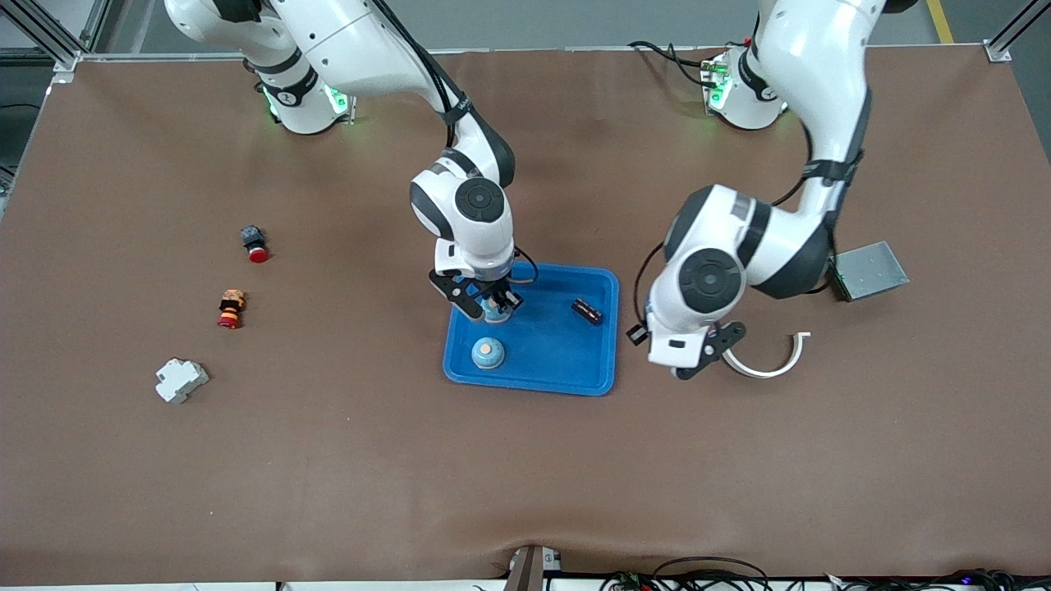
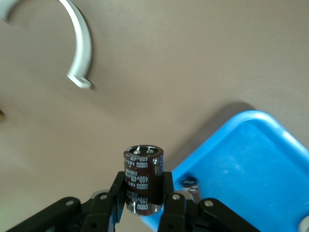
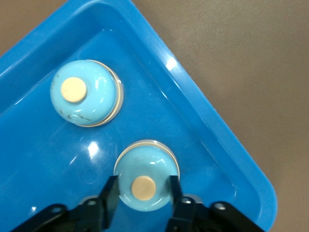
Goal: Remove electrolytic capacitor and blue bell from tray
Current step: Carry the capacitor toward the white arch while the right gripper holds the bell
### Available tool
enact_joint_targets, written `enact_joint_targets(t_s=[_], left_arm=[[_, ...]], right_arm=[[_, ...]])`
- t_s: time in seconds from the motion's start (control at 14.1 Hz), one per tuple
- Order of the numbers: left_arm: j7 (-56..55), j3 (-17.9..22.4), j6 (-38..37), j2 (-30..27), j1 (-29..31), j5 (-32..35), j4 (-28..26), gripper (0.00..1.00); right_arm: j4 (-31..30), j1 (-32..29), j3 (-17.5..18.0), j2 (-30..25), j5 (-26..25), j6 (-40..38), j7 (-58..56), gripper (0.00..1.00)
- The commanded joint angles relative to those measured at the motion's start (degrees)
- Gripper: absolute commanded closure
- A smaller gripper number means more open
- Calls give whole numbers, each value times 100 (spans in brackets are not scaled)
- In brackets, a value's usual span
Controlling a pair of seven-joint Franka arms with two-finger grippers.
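The left gripper (image 2: 144, 203), clear of the tray's (image 1: 603, 361) left-arm edge, clamps the electrolytic capacitor (image 2: 143, 179) for set-down. The right gripper (image 3: 143, 193) brackets one blue bell (image 3: 146, 175) inside the tray for lifting.

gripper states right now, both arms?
Left gripper: shut on the electrolytic capacitor, over the table beside the tray.
Right gripper: open around a blue bell in the tray.
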Motion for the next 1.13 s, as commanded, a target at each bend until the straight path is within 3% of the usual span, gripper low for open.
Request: enact_joint_targets(t_s=[0.0,0.21,0.5,0.57,0.64,0.71,1.06], left_arm=[[1104,-59,98,-967,377,111,-1243,93],[2467,-68,441,-1478,843,111,-2018,93],[3638,-51,486,-1602,1169,120,-2257,93],[3919,-51,486,-1559,1301,120,-2214,93],[4174,-42,573,-1472,1450,138,-2205,93],[4307,-42,843,-1323,1590,277,-2257,93],[4326,-33,1723,-838,1768,700,-2441,93]], right_arm=[[18,-11,-17,56,-103,22,122,0],[27,33,-114,196,-138,84,122,0],[36,33,-149,364,-235,277,131,0],[36,42,-149,390,-235,330,122,0],[36,60,-149,399,-235,356,131,12],[44,77,-149,390,-235,356,140,18],[62,217,-149,390,-244,356,316,22]])
